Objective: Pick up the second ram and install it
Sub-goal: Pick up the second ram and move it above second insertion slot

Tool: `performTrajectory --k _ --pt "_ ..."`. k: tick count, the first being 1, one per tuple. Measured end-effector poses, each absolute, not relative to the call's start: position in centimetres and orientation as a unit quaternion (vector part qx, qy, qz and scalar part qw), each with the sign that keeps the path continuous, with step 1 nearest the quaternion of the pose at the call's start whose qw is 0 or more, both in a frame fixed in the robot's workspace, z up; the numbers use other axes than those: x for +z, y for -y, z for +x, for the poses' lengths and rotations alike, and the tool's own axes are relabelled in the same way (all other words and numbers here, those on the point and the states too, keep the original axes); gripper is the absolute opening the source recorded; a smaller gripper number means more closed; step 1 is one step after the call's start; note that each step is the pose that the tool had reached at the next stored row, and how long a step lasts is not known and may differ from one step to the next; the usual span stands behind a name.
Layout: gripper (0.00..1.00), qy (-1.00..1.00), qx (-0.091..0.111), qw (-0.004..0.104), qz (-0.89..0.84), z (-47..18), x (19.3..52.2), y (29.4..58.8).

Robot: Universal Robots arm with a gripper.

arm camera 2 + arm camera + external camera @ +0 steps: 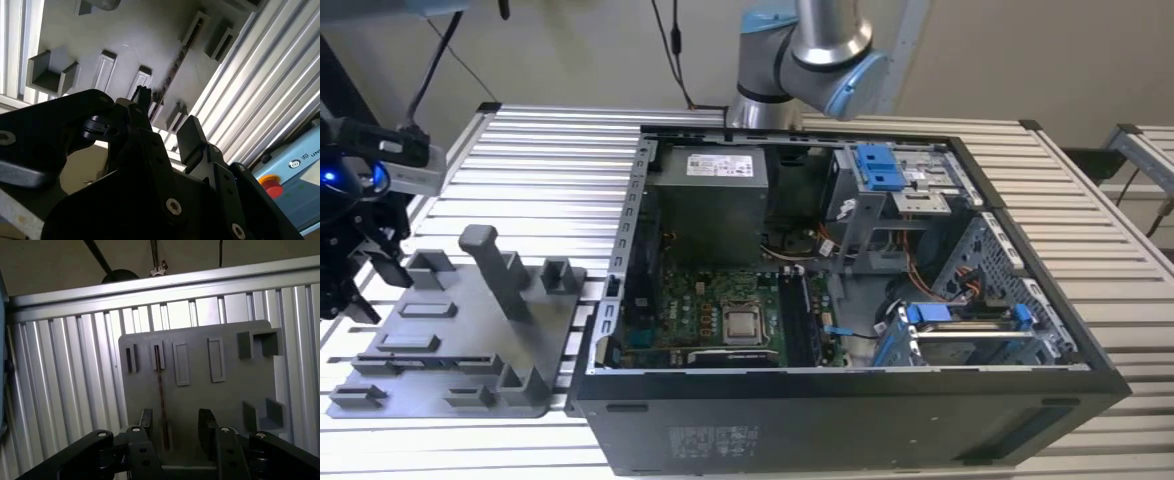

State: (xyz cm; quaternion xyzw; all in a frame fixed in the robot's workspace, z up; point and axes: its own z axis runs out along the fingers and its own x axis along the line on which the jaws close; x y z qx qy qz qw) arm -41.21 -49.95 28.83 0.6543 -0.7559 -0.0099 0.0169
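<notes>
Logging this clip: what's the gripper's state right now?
Gripper: open, holding nothing, poised over the second ram that sits in the grey tray.

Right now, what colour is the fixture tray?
Plain grey; the fixture tray shows best in the first wrist view.

Plain beige wall (574, 45) at back w/ black cables (675, 45) hanging down it. Ribbed silver metal surface (540, 170) across foreground, bright glare on slats. Another metal frame (1137, 150) at exterior view's right edge
</notes>
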Motion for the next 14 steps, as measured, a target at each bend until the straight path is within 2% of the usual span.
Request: performTrajectory --k 8,14 --pt "0.5 0.756 -0.008 0.014 0.654 -41.5 27.7 50.0" --pt "0.5 0.756 -0.009 0.009 0.654 -41.6 26.7 50.1"
